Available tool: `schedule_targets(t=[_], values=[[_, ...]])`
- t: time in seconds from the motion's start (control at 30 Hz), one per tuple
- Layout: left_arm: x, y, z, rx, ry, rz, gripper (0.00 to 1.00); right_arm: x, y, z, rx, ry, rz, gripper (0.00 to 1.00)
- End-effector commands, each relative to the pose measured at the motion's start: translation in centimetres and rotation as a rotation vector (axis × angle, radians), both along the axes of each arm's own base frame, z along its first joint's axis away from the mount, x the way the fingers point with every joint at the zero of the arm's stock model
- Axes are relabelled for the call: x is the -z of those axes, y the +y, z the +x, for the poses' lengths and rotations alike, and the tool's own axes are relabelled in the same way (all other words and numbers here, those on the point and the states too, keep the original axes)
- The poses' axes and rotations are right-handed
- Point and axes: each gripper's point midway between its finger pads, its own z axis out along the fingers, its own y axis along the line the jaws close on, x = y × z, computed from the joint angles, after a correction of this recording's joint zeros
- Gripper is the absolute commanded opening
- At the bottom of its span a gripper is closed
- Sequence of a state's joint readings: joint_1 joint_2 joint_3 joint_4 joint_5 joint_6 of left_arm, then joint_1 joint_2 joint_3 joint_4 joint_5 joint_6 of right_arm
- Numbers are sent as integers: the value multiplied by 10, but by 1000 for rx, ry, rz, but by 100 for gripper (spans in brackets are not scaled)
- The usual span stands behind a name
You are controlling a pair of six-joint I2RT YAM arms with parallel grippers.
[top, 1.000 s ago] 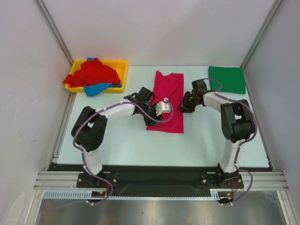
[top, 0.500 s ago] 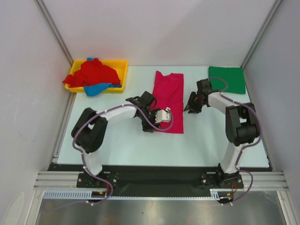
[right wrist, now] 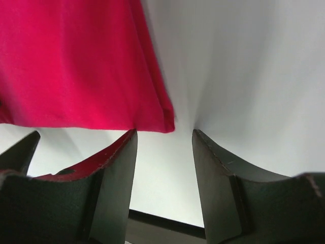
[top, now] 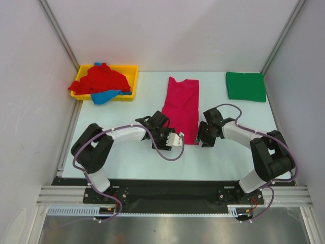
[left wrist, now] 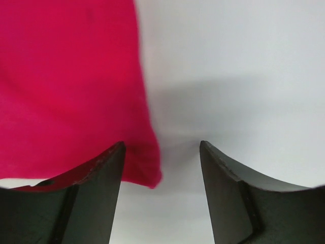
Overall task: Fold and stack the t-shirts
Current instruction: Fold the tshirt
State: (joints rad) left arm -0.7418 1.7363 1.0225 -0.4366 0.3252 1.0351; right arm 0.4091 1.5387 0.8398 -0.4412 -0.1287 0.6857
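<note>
A: Start big. What lies on the desk (top: 132, 165)?

B: The magenta t-shirt (top: 181, 104) is mid-desk, a long narrow strip lying flat and running away from the arms. A green t-shirt (top: 246, 86) sits folded at the far right corner, well apart from it. A red t-shirt (top: 101, 79) and a blue t-shirt (top: 104, 96) are heaped in the yellow tray (top: 135, 76) at the far left.

A: And the arms?

B: Both are down at the strip's near end. The left tool (left wrist: 160, 150) is spread, and the near left corner lies in the gap between its fingers (left wrist: 96, 173). The right tool (right wrist: 163, 133) is spread too, with the near right corner just ahead of its gap (neither has pinched anything).

A: So the step is taking both near corners to fold the strip in half?

B: That's my reading. To do it well, each tool should slide in a little further, so one finger passes under the hem and catches every layer, not just the top one. Then close both together and lift only enough to clear the desk. Carry the corners straight toward the far edge at an even pace, and lay them square on it so the fold comes out neat.
</note>
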Motion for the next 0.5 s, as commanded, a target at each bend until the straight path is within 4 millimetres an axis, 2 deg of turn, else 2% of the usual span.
schedule_targets(t=[0.0,0.1,0.13,0.27,0.3,0.33,0.4,0.43,0.47], values=[[-3,-9,16,30,-105,-31,65,3,19,4,12,2,37,53],[0,-6,14,30,-107,-33,58,14,16,1,54,17,41,51],[4,-4,13,26,-113,-27,53,15,14,2,66,15,40,51],[10,1,13,21,-124,-17,47,16,5,16,110,-13,31,46],[10,1,14,21,-130,-18,43,15,3,19,116,-20,29,43],[8,-1,16,15,-140,-24,34,16,2,20,111,-22,26,40],[2,-2,22,-3,-154,-23,19,14,3,23,103,-30,29,24],[1,0,21,-15,-142,-11,5,13,4,23,96,-29,29,16],[-2,2,21,-45,-126,-6,0,13,3,19,85,-18,26,1]])
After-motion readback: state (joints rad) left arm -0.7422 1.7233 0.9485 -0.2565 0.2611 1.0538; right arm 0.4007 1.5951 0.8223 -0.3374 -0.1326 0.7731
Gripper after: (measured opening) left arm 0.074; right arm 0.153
